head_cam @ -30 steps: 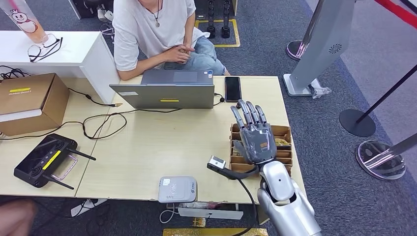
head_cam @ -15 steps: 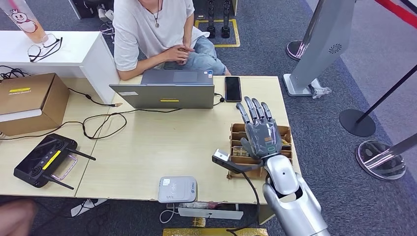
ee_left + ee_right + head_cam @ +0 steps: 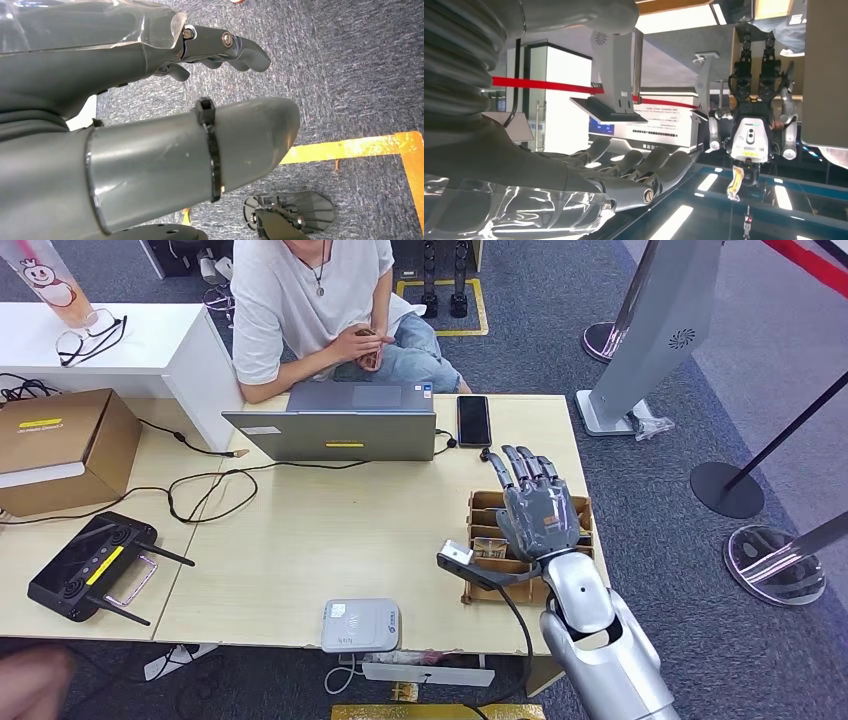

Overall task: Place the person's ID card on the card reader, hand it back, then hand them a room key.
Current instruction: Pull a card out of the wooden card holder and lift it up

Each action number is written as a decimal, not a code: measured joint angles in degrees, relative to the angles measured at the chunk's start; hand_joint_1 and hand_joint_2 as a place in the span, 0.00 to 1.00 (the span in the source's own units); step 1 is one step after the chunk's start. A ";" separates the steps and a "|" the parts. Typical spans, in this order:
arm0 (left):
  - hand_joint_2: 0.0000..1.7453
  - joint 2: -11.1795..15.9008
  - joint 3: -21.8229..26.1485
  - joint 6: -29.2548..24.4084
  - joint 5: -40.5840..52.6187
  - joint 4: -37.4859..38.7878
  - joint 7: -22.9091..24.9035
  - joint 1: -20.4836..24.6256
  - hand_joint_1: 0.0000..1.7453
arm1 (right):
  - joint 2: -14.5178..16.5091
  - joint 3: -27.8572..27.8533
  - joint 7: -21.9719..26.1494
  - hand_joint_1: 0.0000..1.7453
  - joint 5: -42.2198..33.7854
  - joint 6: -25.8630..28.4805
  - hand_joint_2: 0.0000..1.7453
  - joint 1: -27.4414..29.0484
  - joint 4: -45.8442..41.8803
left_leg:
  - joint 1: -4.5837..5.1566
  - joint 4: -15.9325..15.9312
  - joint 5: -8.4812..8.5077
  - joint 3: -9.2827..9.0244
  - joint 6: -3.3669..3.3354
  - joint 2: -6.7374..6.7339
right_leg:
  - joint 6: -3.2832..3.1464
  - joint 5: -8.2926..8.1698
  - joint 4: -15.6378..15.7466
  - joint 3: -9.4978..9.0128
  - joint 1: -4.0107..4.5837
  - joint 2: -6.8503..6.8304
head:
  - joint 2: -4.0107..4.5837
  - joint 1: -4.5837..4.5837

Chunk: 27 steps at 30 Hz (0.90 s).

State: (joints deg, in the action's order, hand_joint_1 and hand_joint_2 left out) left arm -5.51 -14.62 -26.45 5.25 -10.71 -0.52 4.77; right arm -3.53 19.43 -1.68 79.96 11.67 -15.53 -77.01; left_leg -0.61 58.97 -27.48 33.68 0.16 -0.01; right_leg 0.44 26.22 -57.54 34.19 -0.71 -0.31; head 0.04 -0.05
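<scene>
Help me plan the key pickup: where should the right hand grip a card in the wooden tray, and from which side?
Probably the upper edge of the card, pinched across its thin faces, coming straight down from above. The compartment walls of the wooden tray close off its sides, and the right hand hovers open above. How the card leans is unclear.

Setting: a mock reception desk in a robotics lab or showroom. Past the right hand (image 3: 535,510) a person (image 3: 320,300) sits behind a laptop (image 3: 335,425). Left of the hand lies a card reader (image 3: 361,625). Right of it stand stanchions (image 3: 728,485) on grey carpet (image 3: 560,320).
</scene>
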 joint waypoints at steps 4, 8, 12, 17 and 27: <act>0.00 -0.01 0.00 0.24 0.09 0.00 0.01 0.01 0.00 | -0.07 0.02 -0.23 0.37 0.03 -0.61 1.00 -0.01 0.03 | 0.00 0.00 0.00 0.00 0.00 0.00 | 0.00 0.00 0.00 0.00 0.00 0.00 | 0.00 0.01; 0.00 -0.01 0.00 0.26 0.22 0.00 0.00 0.01 0.00 | -0.32 0.02 -0.37 0.39 0.03 -0.93 1.00 -0.01 0.08 | 0.00 0.00 0.00 0.00 0.00 0.00 | 0.00 0.00 0.00 0.00 0.00 0.00 | 0.00 0.01; 0.00 -0.02 0.00 0.21 0.24 0.00 0.00 0.01 0.00 | -0.67 0.02 -0.37 0.51 0.04 -1.21 1.00 0.02 0.31 | 0.00 0.00 0.00 0.00 0.00 0.00 | 0.00 0.00 0.00 0.00 0.00 0.00 | 0.00 0.01; 0.00 -0.04 0.00 0.18 0.24 0.01 0.00 0.01 0.00 | -0.80 0.10 -0.59 0.58 0.05 -1.46 1.00 0.01 0.99 | 0.00 0.00 0.00 0.00 0.00 0.00 | 0.00 0.00 0.00 0.00 0.00 0.00 | 0.00 0.01; 0.00 -0.04 0.00 0.17 0.28 0.00 0.00 0.01 0.00 | -0.80 0.23 -0.93 0.51 0.05 -2.03 1.00 -0.01 2.28 | 0.00 0.00 0.00 0.00 0.00 0.00 | 0.00 0.00 0.00 0.00 0.00 0.00 | 0.00 0.00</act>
State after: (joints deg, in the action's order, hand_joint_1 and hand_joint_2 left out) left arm -5.55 -14.62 -26.27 5.52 -10.71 -0.52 4.78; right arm -4.33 19.66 -2.61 80.01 9.63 -15.54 -74.73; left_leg -0.61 58.97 -27.48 33.69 0.16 -0.01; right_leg 0.44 26.22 -57.54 34.19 -0.71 -0.32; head 0.04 -0.05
